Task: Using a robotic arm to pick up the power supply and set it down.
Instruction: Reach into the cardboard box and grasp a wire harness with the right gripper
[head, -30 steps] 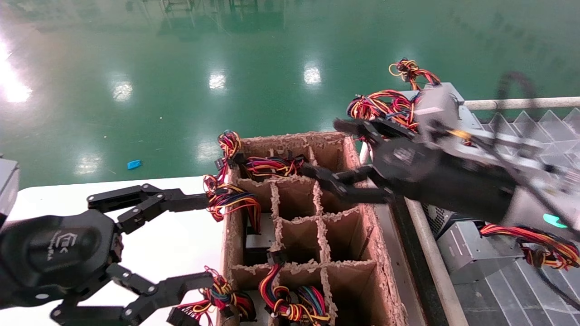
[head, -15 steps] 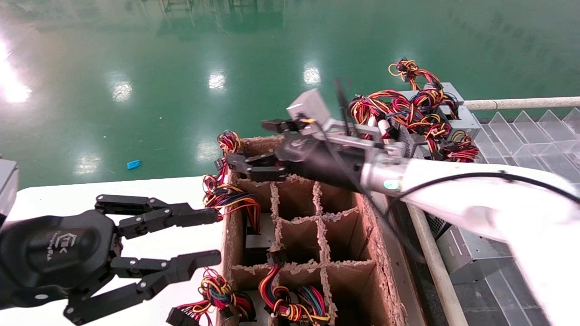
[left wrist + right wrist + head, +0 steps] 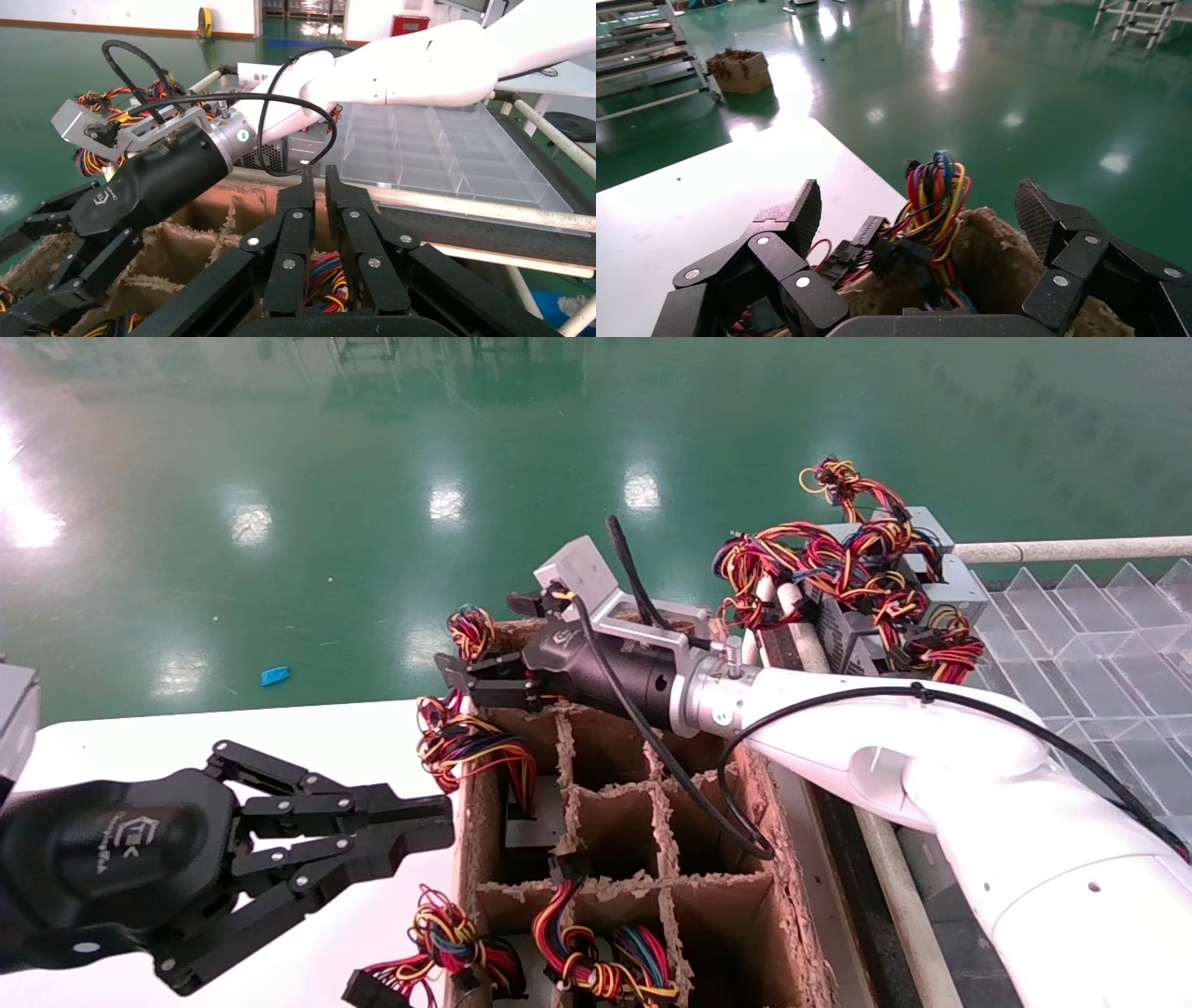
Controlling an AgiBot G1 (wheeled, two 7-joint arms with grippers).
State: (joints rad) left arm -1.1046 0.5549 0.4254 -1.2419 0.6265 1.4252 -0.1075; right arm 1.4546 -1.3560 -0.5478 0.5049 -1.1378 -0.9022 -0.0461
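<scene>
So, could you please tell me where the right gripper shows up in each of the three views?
Head view: right gripper, open, at the cardboard divider box's far-left corner.
Left wrist view: right gripper, beyond the shut left gripper.
Right wrist view: right gripper, straddling the wire bundle.
Shared landmark: the cardboard divider box.

Bright overhead lights, glare on green floor [image 3: 279, 523], sharp pics

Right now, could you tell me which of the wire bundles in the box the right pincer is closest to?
The bundle at the box's far left corner: the open right pincer hovers right at it, while the other bundles sit lower along the left side and near edge.
</scene>
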